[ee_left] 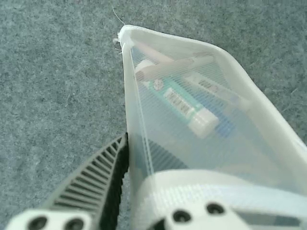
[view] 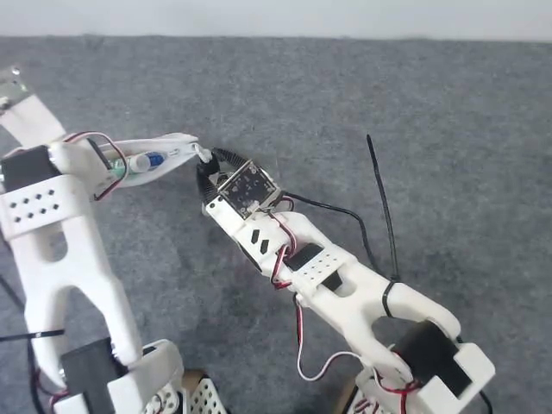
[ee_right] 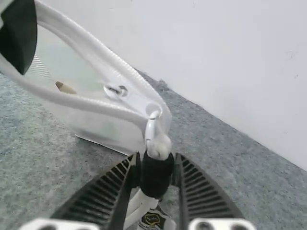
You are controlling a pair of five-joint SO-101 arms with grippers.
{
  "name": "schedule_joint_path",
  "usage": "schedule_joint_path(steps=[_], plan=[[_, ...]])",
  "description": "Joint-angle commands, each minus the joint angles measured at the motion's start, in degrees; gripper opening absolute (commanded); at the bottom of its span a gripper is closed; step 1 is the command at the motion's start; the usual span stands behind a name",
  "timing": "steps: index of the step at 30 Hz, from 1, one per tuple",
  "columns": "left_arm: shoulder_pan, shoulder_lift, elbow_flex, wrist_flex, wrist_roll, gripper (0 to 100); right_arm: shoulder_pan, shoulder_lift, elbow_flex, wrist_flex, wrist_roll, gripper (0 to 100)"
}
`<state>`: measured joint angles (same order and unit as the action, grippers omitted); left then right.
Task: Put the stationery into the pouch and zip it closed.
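Pouch [ee_left: 201, 143]: clamped at one end by the left gripper [ee_left: 139, 163]. Its zipper pull [ee_right: 154, 139] is pinched by the right gripper [ee_right: 156, 170]. The pouch is held between the two arms, over the grey mat [view: 448, 112]. Stationery [ee_left: 184, 103] is seen inside, so loading is judged done. The mouth is seen gaping at the pull end; zipping is not yet done.

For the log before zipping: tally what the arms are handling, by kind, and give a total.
pouch: 1
zip pull: 1
stationery seen through the mesh: at least 4 (white stick, teal tube, blue tube, pen); more may be hidden
total: at least 6
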<state>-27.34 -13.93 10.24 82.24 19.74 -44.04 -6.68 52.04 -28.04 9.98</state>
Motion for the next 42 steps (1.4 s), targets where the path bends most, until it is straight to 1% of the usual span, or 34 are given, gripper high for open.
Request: schedule_joint_path(steps=[1, 7, 9, 12, 15, 20, 24, 26, 28, 34, 39, 42], plan=[[0.26, -0.09, -0.04, -1.76, 0.44, 1, -0.75, -0.31, -3.52, -1.80, -0.35, 1.3], [0.26, -0.09, -0.04, -1.76, 0.44, 1, -0.57, -1.80, -2.46, -0.84, -0.09, 0.6], [0.35, -0.09, -0.04, -1.76, 0.44, 1, -0.66, -3.65, -1.67, 2.15, -0.09, 0.6], [0.35, -0.26, -0.04, -1.67, 0.18, 1, -0.92, -8.40, -1.49, 11.65, -0.09, 0.6], [0.35, -0.62, -0.04, -1.49, -2.81, 1, -1.63, -14.37, -1.49, 22.55, -0.09, 0.6], [0.44, -0.62, -0.40, -1.67, -3.16, 2, -3.91, -25.36, -1.49, 38.64, 0.35, 0.6], [0.44, -0.62, -0.40, -1.49, -2.90, 13, -6.73, -31.87, -1.49, 49.80, 6.59, 0.6], [0.44, -0.62, -0.40, -1.49, -2.81, 18, -8.13, -33.98, -1.23, 53.41, 8.35, 0.6], [0.97, -0.62, -0.40, -1.49, -2.81, 19, -9.45, -35.74, 0.00, 55.08, 9.14, 0.6], [7.12, -0.70, -1.45, 0.35, -3.87, 21, -13.93, -38.46, 4.31, 56.13, 12.75, 0.6], [11.60, -0.70, -4.70, 3.60, -9.14, 21, -16.57, -42.86, 8.00, 56.13, 13.27, 0.6], [15.82, -0.70, -4.97, 4.48, -13.27, 21, -17.63, -46.81, 10.46, 56.13, 13.27, 0.6]])
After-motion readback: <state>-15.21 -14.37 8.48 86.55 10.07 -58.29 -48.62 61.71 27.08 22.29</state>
